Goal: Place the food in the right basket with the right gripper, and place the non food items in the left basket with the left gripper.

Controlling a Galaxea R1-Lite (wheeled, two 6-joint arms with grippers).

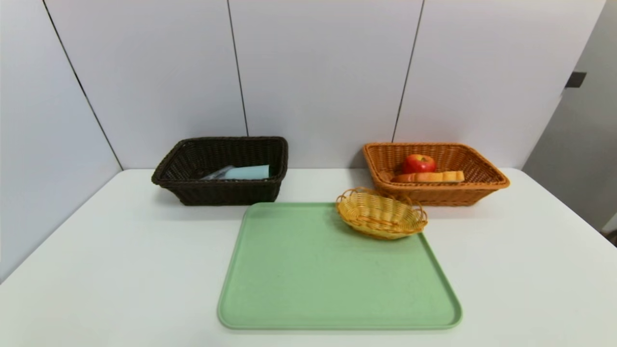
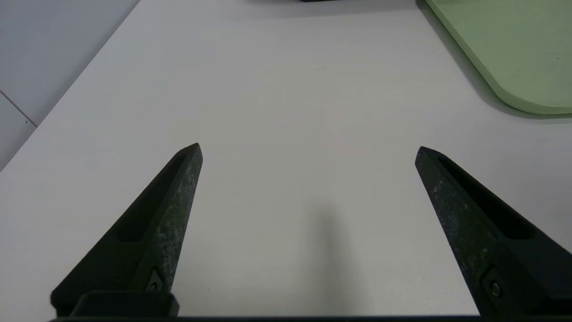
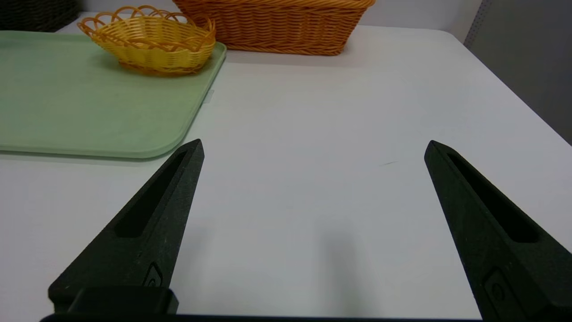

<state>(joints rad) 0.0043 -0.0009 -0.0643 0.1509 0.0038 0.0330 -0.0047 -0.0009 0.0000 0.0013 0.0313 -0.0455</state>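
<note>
Neither arm shows in the head view; each hand is seen only from its own wrist camera. The left hand (image 2: 308, 147) hangs over the near left part of the table (image 2: 286, 112), pointing level toward the far side, its two dark tapered fingers (image 2: 165, 219) spread wide apart with nothing between them. The right hand (image 3: 313, 145) hangs over the near right part of the table, also pointing level toward the far side, its fingers (image 3: 156, 214) spread just as wide and holding nothing. Neither hand touches anything.
</note>
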